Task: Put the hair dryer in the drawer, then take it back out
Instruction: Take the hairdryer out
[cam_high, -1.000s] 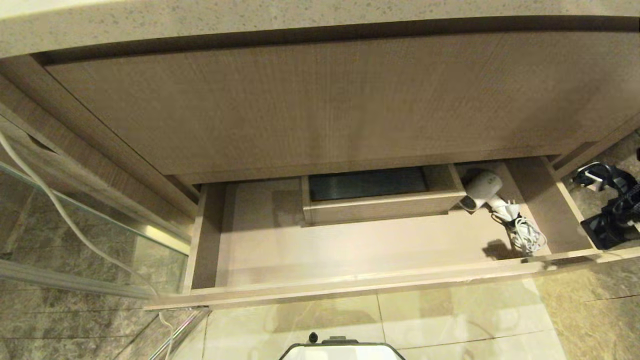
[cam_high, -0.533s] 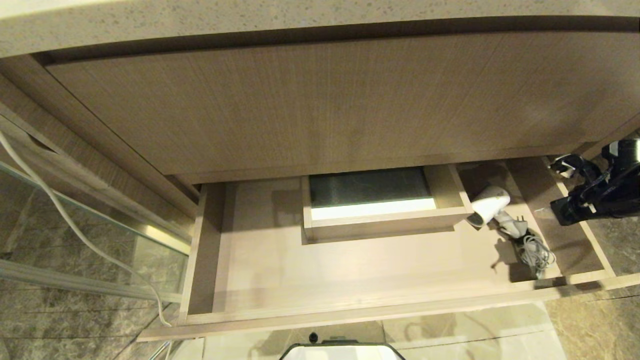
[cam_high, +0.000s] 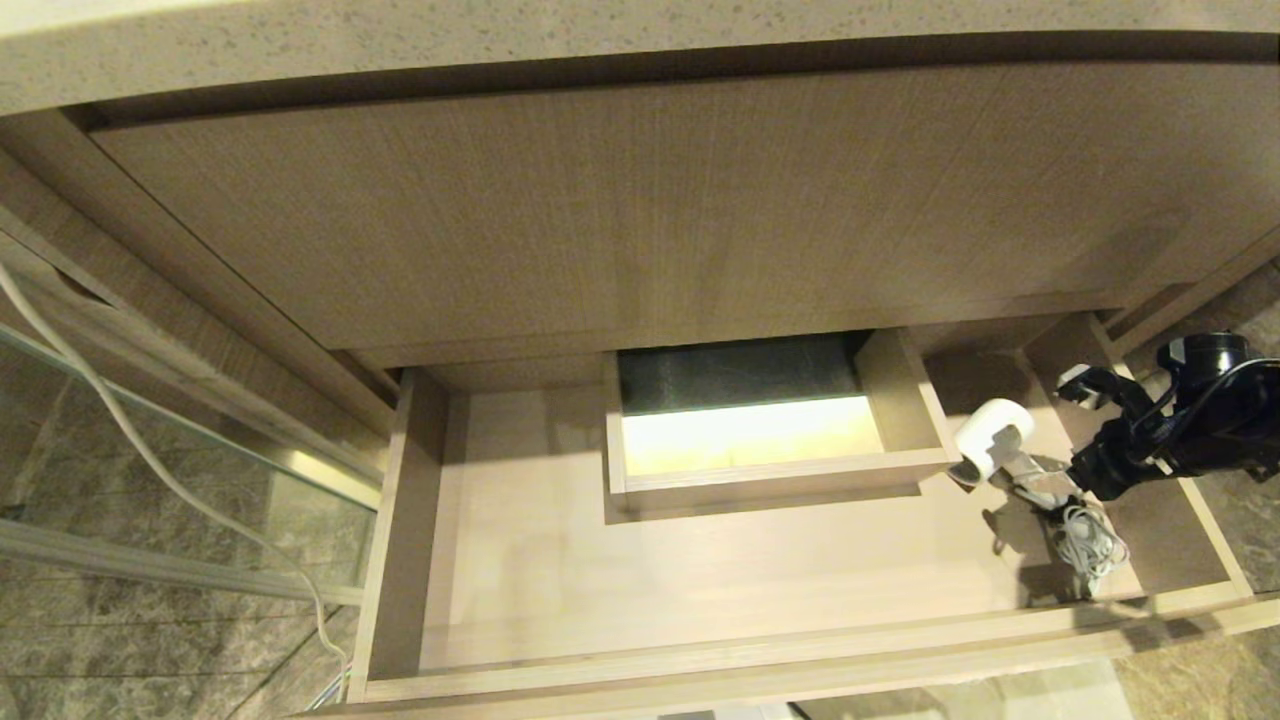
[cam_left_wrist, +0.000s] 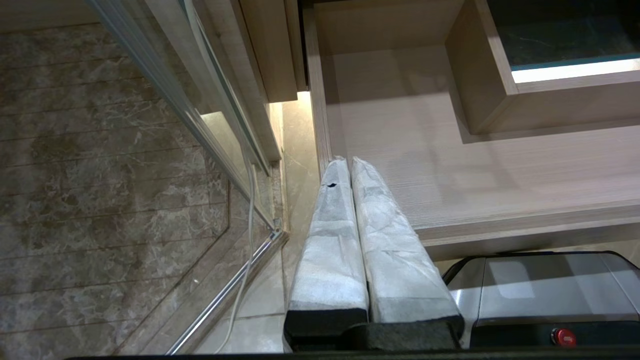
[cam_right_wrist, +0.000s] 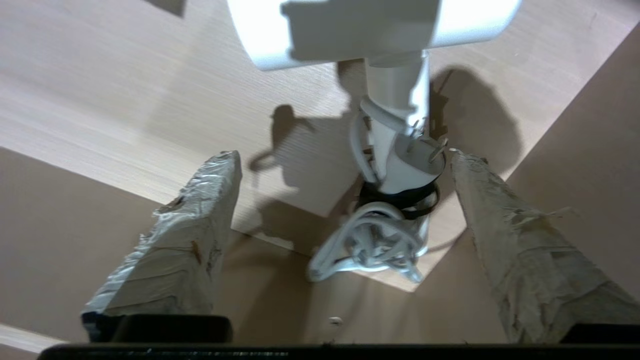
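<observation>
White plastic and a bundle of cord mark the hair dryer (cam_high: 990, 447), which lies on the floor of the drawer (cam_high: 700, 590) at its right end, just beside the boxed cut-out (cam_high: 760, 420). The drawer now stands pulled well out from under the counter (cam_high: 600, 40); a second ago far less of its floor showed and the cut-out was dark, while now light falls through it. The right gripper (cam_high: 1078, 425), which sat outside the drawer's right wall a second ago, now reaches in over that wall, close to the cord bundle. In the right wrist view its taped fingers (cam_right_wrist: 185, 235) are spread wide, with the plug (cam_right_wrist: 417, 165) and the handle between them, touching neither. So the dryer is stowed and the drawer pulled further out; retrieval looks about to begin. The left gripper (cam_left_wrist: 347, 165) hangs clenched and empty near the drawer's left front corner.
</observation>
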